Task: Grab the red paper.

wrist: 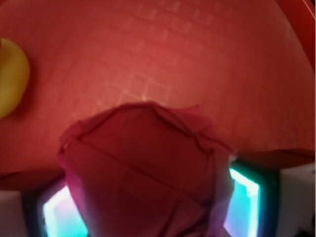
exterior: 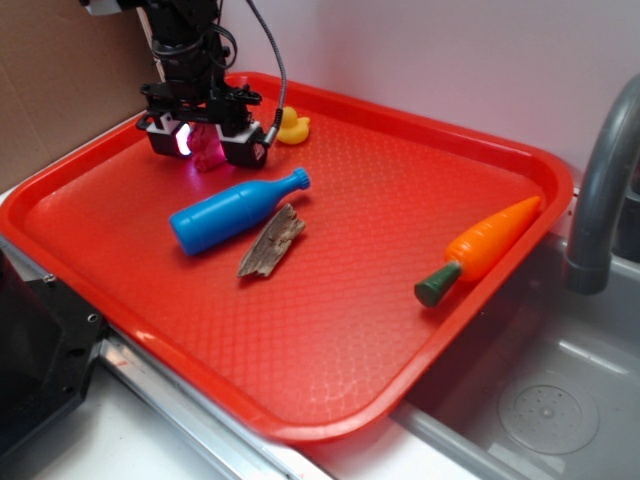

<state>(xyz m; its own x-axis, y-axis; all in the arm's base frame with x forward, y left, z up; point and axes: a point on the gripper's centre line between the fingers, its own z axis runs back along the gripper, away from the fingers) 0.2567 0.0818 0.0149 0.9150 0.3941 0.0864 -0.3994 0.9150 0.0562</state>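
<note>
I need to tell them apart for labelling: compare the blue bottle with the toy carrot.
The blue bottle is a single blue colour; the toy carrot is orange with a dark green end.
The bottle lies near the middle of the red tray, beside a wood scrap; the carrot lies alone by the tray's right rim.
The bottle narrows to a neck; the carrot tapers to a point.
Both lie on their sides.
</note>
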